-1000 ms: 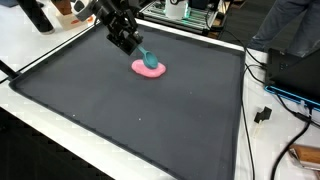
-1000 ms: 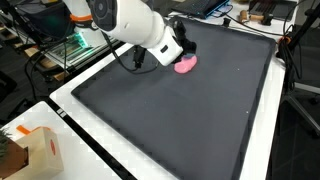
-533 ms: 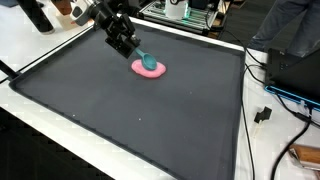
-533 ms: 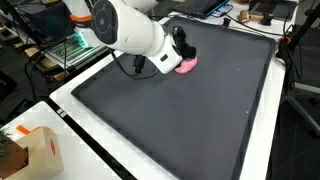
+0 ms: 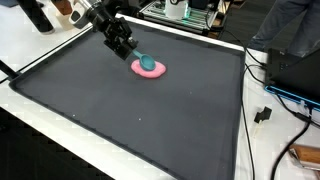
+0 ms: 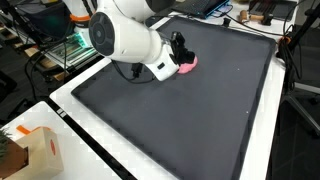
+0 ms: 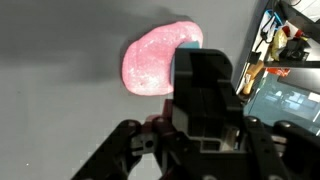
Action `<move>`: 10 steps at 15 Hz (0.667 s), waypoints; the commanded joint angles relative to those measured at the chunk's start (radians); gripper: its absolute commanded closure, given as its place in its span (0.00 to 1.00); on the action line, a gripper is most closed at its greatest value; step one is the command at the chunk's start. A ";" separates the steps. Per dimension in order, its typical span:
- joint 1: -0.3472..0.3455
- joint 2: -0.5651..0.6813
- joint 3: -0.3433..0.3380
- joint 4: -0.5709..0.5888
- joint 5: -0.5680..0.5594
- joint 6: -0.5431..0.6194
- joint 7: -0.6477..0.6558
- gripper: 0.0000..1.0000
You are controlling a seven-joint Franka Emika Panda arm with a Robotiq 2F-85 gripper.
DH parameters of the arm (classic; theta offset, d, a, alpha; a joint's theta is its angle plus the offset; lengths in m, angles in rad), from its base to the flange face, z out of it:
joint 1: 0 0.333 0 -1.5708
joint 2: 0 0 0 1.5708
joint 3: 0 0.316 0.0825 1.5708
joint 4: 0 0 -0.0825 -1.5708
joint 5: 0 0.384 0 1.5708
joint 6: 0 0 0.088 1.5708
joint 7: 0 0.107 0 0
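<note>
A pink lump of dough [image 5: 150,71] lies on the black mat [image 5: 130,125] near its far edge, with a small teal object [image 5: 149,63] resting on it. My gripper [image 5: 127,49] hangs just beside the dough, its tips close to the teal object's near end. In the wrist view the fingers form one dark block [image 7: 205,62] with no gap showing, and they cover part of the pink dough [image 7: 150,65]. A teal sliver [image 7: 177,63] shows at the block's left edge. In an exterior view the arm hides most of the dough [image 6: 189,63].
The black mat [image 6: 200,120] covers most of the white table. A cardboard box [image 6: 35,150] stands at one corner. Cables and a plug [image 5: 262,115] lie beside the mat, and racks of equipment [image 5: 185,12] stand behind it.
The gripper has come down a little. The pink dough has stayed in place, and the teal object has moved slightly with the gripper.
</note>
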 commanded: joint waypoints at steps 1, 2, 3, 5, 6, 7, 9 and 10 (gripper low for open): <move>-0.006 0.055 -0.022 0.013 -0.015 0.039 -0.007 0.75; -0.002 0.058 -0.023 0.014 -0.019 0.041 -0.001 0.75; 0.006 0.061 -0.022 0.016 -0.030 0.046 0.010 0.75; 0.015 0.067 -0.016 0.021 -0.033 0.046 0.024 0.75; 0.019 0.071 -0.013 0.024 -0.035 0.044 0.029 0.75; 0.021 0.074 -0.012 0.026 -0.035 0.044 0.033 0.75; 0.025 0.083 -0.011 0.035 -0.043 0.045 0.044 0.75; 0.026 0.087 -0.013 0.037 -0.047 0.048 0.048 0.75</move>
